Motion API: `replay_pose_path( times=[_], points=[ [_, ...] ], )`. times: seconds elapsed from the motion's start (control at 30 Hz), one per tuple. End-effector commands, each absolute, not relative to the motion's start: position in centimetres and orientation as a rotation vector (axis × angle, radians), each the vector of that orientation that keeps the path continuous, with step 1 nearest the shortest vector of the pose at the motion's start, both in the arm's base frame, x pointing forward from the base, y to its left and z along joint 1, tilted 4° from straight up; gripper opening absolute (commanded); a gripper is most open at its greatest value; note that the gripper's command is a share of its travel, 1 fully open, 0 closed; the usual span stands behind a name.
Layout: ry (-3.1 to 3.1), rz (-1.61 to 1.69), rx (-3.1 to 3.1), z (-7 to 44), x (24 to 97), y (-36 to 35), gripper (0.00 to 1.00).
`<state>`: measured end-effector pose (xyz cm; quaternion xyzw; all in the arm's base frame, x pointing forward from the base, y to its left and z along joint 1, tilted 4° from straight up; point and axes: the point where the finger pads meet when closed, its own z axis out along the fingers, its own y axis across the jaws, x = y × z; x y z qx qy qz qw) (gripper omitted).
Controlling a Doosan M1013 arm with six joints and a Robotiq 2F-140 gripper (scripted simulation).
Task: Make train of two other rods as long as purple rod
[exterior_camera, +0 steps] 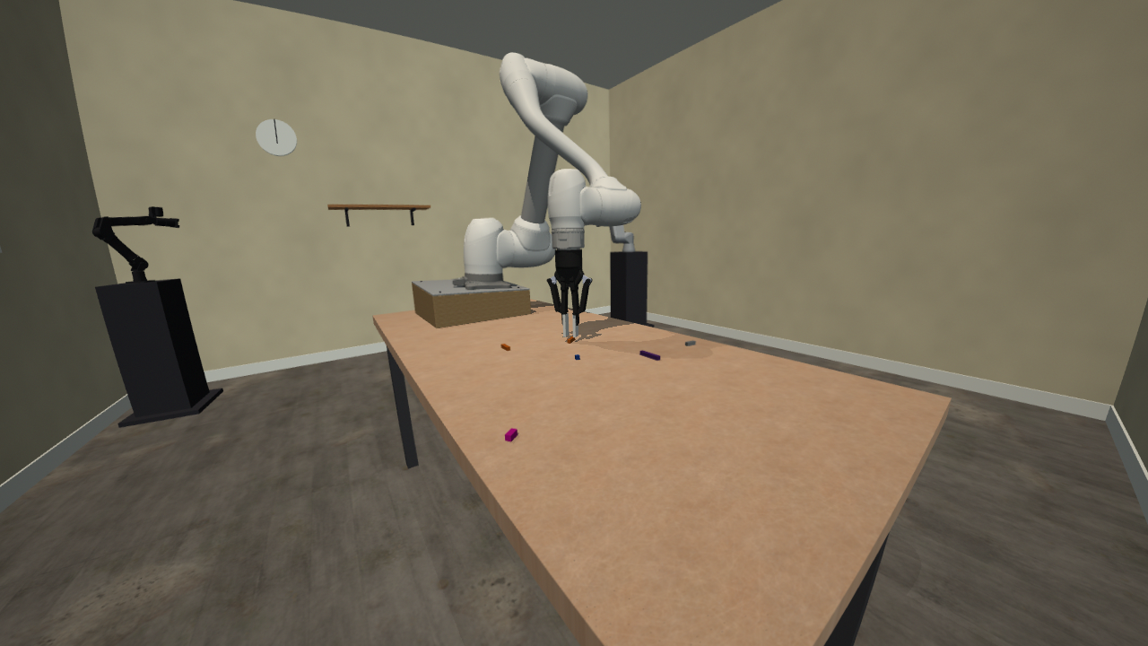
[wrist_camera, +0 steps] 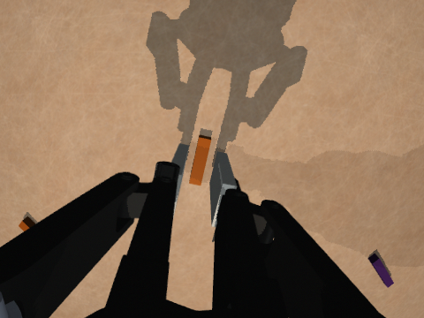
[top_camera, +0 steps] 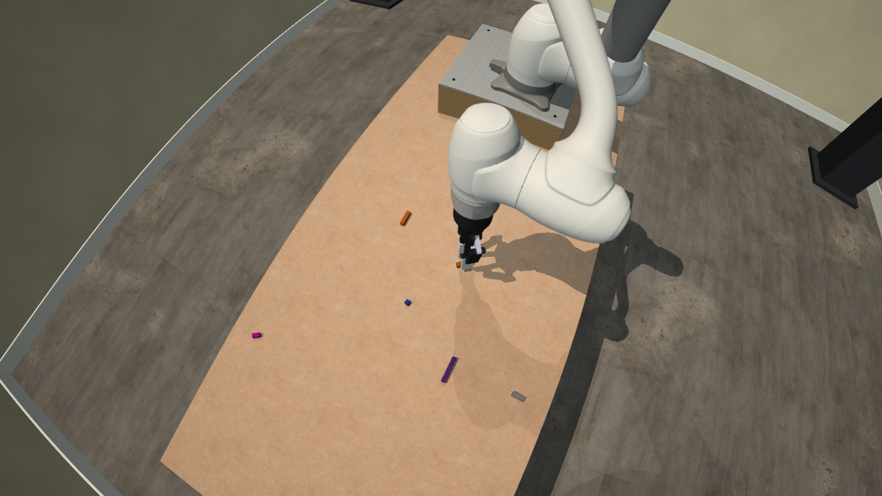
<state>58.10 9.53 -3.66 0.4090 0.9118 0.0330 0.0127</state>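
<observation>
My gripper (wrist_camera: 200,164) stands low at the table with its fingers narrowly apart, one on each side of an orange rod (wrist_camera: 200,161). The rod lies flat on the table with a small gap to each finger. In the overhead view the gripper (top_camera: 470,260) hides all but one end of this rod (top_camera: 458,264). The purple rod (top_camera: 449,369) lies nearer the front, also in the wrist view (wrist_camera: 381,268). A second orange rod (top_camera: 405,218) lies to the left. A magenta rod (top_camera: 256,335) lies far left.
A blue rod (top_camera: 407,302) lies between the gripper and the magenta rod. A grey rod (top_camera: 518,395) lies near the table's right edge, past the purple rod. The arm's base block (top_camera: 493,92) stands at the far end of the table.
</observation>
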Motion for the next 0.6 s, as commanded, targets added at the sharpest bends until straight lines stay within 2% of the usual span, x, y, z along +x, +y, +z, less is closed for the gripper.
replay_pose_path(
  times=[0.0, 0.57],
  points=[
    [2.842, 0.103, 1.275, -3.8, 58.1, 9.5, 0.23],
    [2.842, 0.103, 1.275, -5.1, 58.2, 9.6, 0.23]
  ],
)
